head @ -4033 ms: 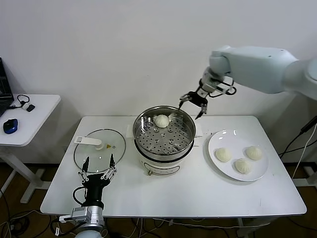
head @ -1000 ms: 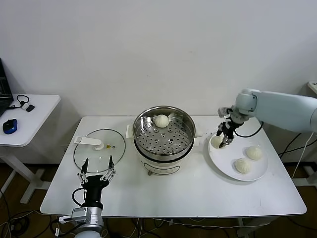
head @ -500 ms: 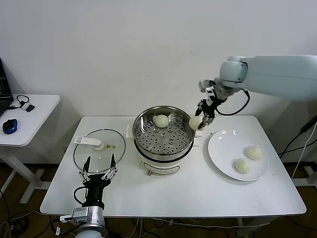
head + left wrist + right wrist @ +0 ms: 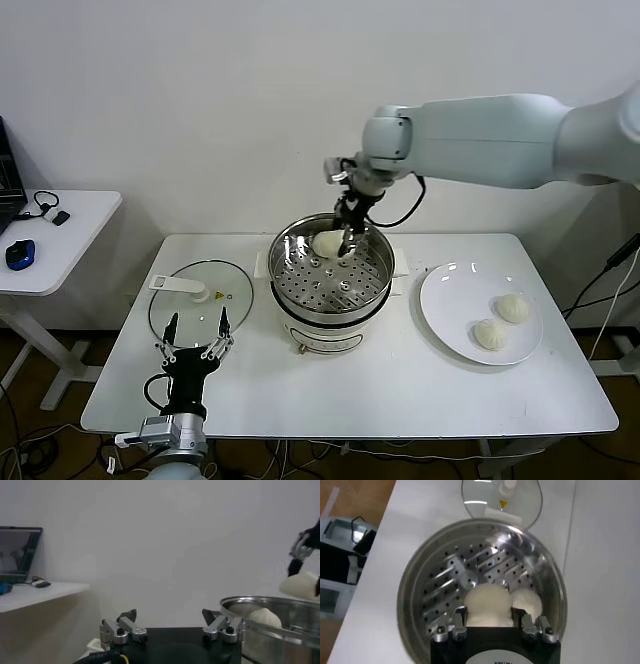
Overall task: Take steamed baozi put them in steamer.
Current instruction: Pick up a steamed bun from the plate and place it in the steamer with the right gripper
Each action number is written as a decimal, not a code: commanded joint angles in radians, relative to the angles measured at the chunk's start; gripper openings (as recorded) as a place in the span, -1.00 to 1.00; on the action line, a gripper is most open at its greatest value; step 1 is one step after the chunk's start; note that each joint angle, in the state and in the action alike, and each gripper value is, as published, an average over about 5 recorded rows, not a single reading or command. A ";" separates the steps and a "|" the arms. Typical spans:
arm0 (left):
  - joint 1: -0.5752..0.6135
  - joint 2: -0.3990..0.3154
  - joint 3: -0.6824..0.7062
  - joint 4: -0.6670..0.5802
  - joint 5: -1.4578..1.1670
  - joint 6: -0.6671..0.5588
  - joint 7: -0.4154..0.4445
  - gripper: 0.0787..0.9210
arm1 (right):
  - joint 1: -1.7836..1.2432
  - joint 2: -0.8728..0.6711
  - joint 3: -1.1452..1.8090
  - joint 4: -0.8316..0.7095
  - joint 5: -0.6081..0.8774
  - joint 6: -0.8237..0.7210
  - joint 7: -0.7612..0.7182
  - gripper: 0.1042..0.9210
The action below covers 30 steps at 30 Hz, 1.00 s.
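Observation:
My right gripper [image 4: 349, 236] is shut on a cream-white baozi [image 4: 487, 606] and hangs over the back of the steamer [image 4: 331, 311], just above its perforated basket [image 4: 445, 595]. Another baozi [image 4: 324, 243] lies in the basket right beside the held one. On the white plate [image 4: 450, 297] to the right of the steamer lie two more baozi [image 4: 513, 307] [image 4: 489, 333]. My left gripper [image 4: 197, 337] stands open and parked near the table's front left, fingers level toward the wall. In the left wrist view the held baozi [image 4: 300, 585] shows above the steamer's rim [image 4: 270, 630].
A flat glass lid [image 4: 200, 300] with a white handle lies left of the steamer, just beyond the left gripper. A small white side table [image 4: 60, 240] with a blue mouse [image 4: 20, 253] stands to the far left. A wall runs close behind the table.
My right gripper lifted a baozi off the plate and carried it left, from beside the steamer's right rim to over the basket. The left arm has stayed put.

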 commanded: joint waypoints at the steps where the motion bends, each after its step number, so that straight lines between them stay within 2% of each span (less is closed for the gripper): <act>1: 0.003 0.000 -0.006 -0.005 -0.001 -0.002 -0.002 0.77 | -0.174 0.155 0.050 -0.172 -0.010 -0.009 0.007 0.20; 8: 0.002 -0.002 -0.012 -0.002 -0.001 -0.004 -0.004 0.77 | -0.244 0.190 0.063 -0.267 -0.042 -0.001 -0.005 0.20; 22: -0.002 -0.006 -0.009 0.000 0.003 -0.004 -0.006 0.77 | -0.287 0.200 0.089 -0.311 -0.082 0.006 -0.002 0.21; 25: -0.001 -0.005 -0.011 -0.002 0.003 -0.005 -0.007 0.77 | -0.279 0.193 0.094 -0.309 -0.085 0.008 0.000 0.30; 30: 0.001 -0.003 -0.014 -0.007 0.001 -0.003 -0.008 0.77 | -0.217 0.153 0.081 -0.257 -0.068 0.011 -0.016 0.63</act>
